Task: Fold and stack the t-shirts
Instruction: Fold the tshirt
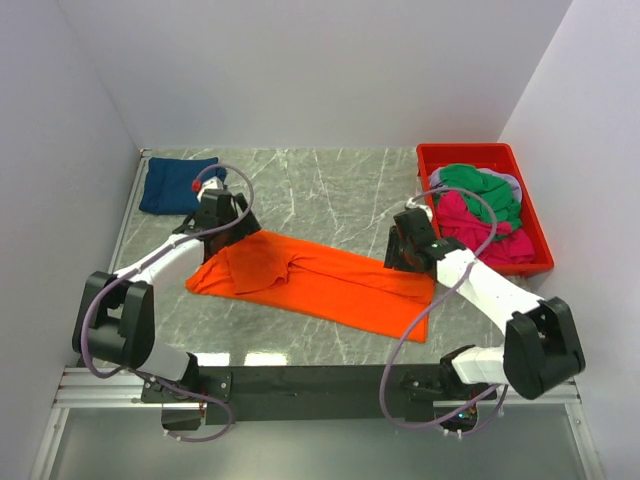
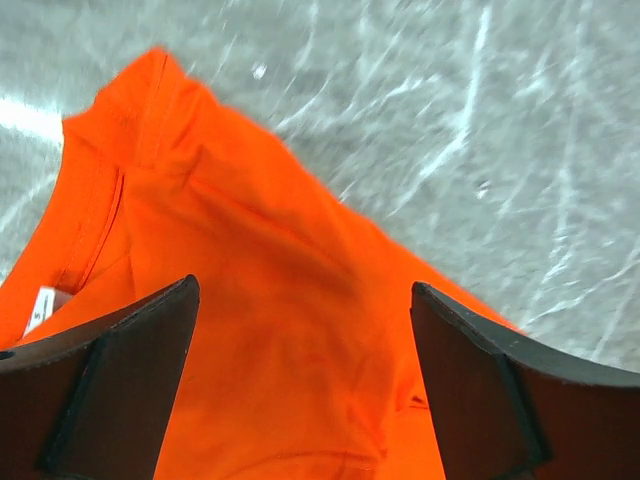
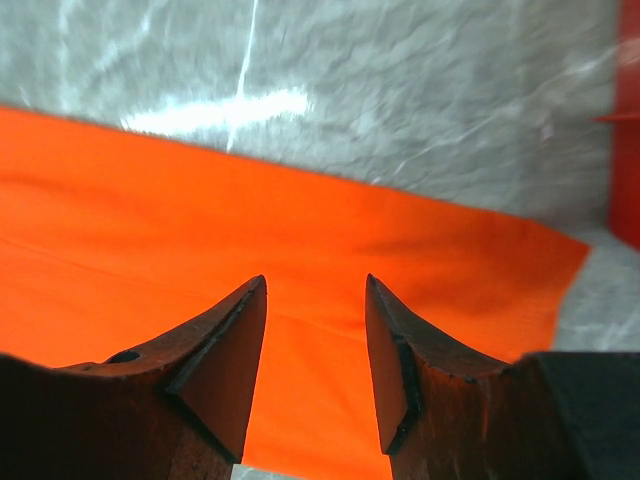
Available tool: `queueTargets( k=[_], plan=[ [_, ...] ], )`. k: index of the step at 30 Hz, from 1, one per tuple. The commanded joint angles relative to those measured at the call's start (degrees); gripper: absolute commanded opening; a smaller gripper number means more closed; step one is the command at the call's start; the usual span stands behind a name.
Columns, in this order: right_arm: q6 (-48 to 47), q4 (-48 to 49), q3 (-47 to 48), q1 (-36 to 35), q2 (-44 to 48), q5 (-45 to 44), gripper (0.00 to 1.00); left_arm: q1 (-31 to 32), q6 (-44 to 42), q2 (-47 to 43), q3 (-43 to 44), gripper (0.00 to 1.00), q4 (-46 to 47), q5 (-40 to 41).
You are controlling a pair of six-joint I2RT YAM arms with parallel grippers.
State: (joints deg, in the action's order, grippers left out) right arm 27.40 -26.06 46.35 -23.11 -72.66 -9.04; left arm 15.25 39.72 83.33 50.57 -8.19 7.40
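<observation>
A bright orange t-shirt [image 1: 320, 280] lies partly folded across the middle of the marble table. My left gripper [image 1: 232, 232] hangs open just above its collar end, which shows between the wide jaws in the left wrist view [image 2: 300, 330]. My right gripper [image 1: 403, 258] is open over the shirt's hem end, seen in the right wrist view [image 3: 330, 250]. Neither gripper holds cloth. A folded dark navy blue t-shirt [image 1: 177, 184] lies at the back left. Green [image 1: 478, 185], magenta pink [image 1: 480, 228] and grey [image 1: 512, 184] shirts are heaped in the bin.
A rigid red plastic bin [image 1: 535, 225] stands at the back right, close to my right arm, and its edge shows in the right wrist view [image 3: 628, 130]. White walls enclose the table on three sides. Bare marble [image 1: 330, 185] lies behind the orange shirt.
</observation>
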Motion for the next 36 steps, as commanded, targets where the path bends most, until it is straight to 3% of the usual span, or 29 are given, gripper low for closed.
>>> queueTargets(
  k=[1,7,19,30,36],
  plan=[
    [1.2,1.8,-0.4,-2.2,-2.4,-0.1,0.51,0.2,-0.7,1.7,-2.2,0.93,-0.7,-1.2],
    [4.5,0.0,-0.7,-6.0,-8.2,-2.7,0.49,0.3,-0.7,7.6,-2.0,0.93,2.1,-4.4],
    [13.2,-5.6,-1.4,-18.5,-18.2,-9.6,0.49,1.8,-1.4,22.5,6.6,0.91,3.7,-4.4],
    [18.5,-11.2,-1.1,-27.4,-12.6,-8.5,0.49,7.2,-4.3,35.3,27.4,0.91,-0.3,-3.4],
    [16.9,-3.4,-1.0,-30.1,-10.6,0.4,0.49,9.9,-6.7,42.6,38.9,0.91,0.4,-6.2]
  ],
)
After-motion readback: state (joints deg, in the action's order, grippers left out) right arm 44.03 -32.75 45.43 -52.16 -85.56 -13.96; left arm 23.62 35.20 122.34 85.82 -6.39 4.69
